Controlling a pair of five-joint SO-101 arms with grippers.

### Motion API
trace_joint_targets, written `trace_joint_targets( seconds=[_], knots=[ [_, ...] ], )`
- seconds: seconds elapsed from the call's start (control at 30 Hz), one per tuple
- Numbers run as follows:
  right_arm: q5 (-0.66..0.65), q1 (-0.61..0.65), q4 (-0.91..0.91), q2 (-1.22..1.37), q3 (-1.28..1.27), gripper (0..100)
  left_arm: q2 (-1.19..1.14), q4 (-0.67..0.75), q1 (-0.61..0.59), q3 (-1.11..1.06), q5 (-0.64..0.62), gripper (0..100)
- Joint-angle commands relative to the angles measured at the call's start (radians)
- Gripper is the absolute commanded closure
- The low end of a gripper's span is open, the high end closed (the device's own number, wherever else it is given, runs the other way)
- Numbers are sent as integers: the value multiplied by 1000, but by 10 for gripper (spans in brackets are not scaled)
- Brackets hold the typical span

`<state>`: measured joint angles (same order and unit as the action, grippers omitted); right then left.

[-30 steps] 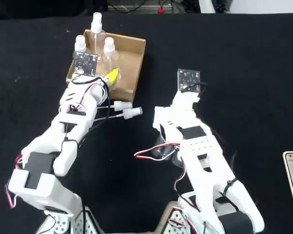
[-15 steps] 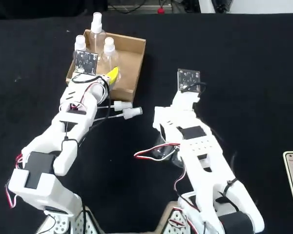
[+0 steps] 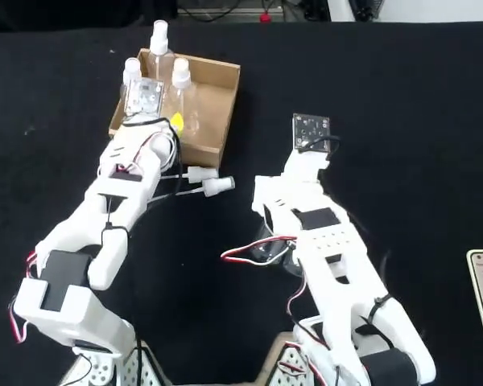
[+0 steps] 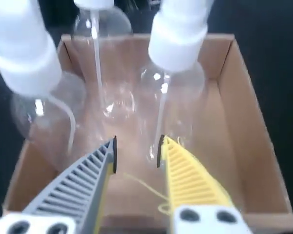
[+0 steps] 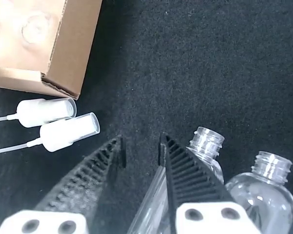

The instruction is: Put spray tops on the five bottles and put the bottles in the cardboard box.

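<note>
Two uncapped bottles (image 5: pixel 207 141) are sitting beside the right gripper (image 5: pixel 139 141), jaws narrowly parted and empty — two spray tops (image 5: pixel 46 111) are lying to its left, long axes along the near wall of the cardboard box (image 5: pixel 71 44) — while the left gripper (image 4: pixel 136 148), likewise narrow and empty, is hovering over three capped bottles (image 4: pixel 178 39) inside.

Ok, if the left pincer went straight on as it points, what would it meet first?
Likely the nearest clear plastic bottle with a white spray top in the brown cardboard box; depth is unclear, so the left pincer might reach the box floor instead.
</note>
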<state>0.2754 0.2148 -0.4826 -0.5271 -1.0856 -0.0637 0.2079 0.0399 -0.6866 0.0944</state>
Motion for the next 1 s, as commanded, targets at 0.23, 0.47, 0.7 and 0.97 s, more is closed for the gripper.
trace_joint_targets(
  seconds=[0.23,0.47,0.7,0.97],
  knots=[
    [-11,-15,29,-35,19,881,25,2,-5,13,0,845],
    [-11,-15,29,-35,19,881,15,-5,-12,-4,5,845],
    [-11,-15,29,-35,19,881,15,-219,-2,90,5,844],
    [-11,-15,29,-35,19,881,14,-381,-10,197,5,845]
  ],
)
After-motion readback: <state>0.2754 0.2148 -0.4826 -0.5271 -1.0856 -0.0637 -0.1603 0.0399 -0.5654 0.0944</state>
